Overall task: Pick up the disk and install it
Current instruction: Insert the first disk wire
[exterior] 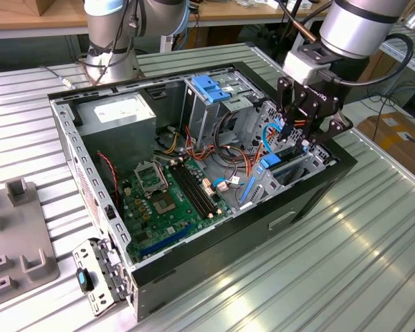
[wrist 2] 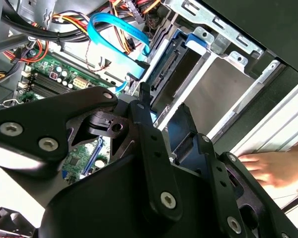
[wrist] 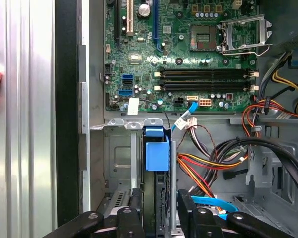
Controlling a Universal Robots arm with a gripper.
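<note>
Case: an open black computer case (exterior: 194, 252) is laid on its side on a ribbed metal table (exterior: 346, 263).
Case contents: a green motherboard (exterior: 162, 197) is mounted on the case floor. A grey power-supply box (exterior: 117, 114) is seated in the corner toward the exterior view's left. Beside it, a metal cage is topped by a light-blue latch piece (exterior: 211, 88).
Drive bay: a sheet-metal bay (wrist: 116, 158) is fitted at the case's end toward the exterior view's right, just beside the motherboard's edge. The disk is contained in it.
Disk: the disk (wrist: 156, 151) is stood on edge in the bay, with a blue rail end turned toward the motherboard. How deep it is seated cannot be told.
Gripper: the gripper (wrist: 159, 198) is held over the bay. Its fingers (wrist: 135, 208) are part open at the disk, so the disk is not pinched between them.
Cables: a bundle of orange, red and yellow wires (wrist: 203, 168) is run beside the bay, and a blue flat cable (wrist 2: 114, 29) is looped near it.
Hand: a person's hand (wrist 2: 273, 166) is laid on the table, just outside the case's wall.
Outside the case: a loose metal bracket (exterior: 100, 277) is propped at the case's near corner.
</note>
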